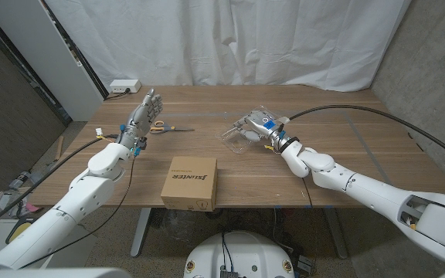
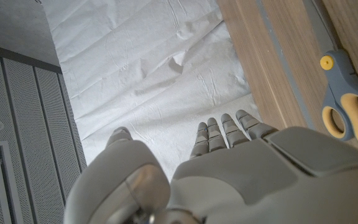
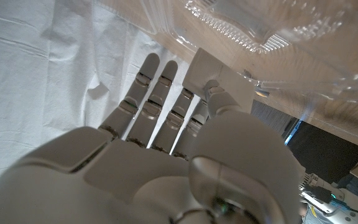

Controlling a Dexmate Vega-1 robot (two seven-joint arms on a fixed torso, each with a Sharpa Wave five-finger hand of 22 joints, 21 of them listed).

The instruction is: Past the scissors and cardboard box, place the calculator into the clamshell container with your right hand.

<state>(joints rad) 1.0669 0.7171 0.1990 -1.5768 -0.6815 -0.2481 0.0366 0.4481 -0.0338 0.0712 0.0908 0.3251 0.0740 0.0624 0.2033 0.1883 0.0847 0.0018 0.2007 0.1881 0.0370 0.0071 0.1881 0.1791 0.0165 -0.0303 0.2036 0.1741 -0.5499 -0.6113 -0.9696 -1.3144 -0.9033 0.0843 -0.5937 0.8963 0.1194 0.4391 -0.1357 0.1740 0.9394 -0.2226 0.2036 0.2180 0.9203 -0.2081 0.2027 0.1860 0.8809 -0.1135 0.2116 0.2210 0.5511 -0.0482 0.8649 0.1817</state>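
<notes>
My right hand (image 1: 267,131) holds the grey calculator (image 1: 259,119) just above the back of the clear clamshell container (image 1: 235,140), which lies open right of the table's middle. In the right wrist view the calculator (image 3: 219,76) is pinched between thumb and fingers of that hand (image 3: 166,149), close to the container's ribbed plastic (image 3: 253,25). The scissors (image 1: 163,127), with yellow and grey handles, lie at the back left. The cardboard box (image 1: 189,182) sits near the front edge. My left hand (image 1: 142,117) stands upright beside the scissors, fingers apart and holding nothing.
A white power strip (image 1: 123,85) lies at the table's back left corner. A white curtain hangs behind the table. In the left wrist view the scissors' handles (image 2: 348,109) show beside my left hand (image 2: 241,180). A dark cable runs over the table's right side.
</notes>
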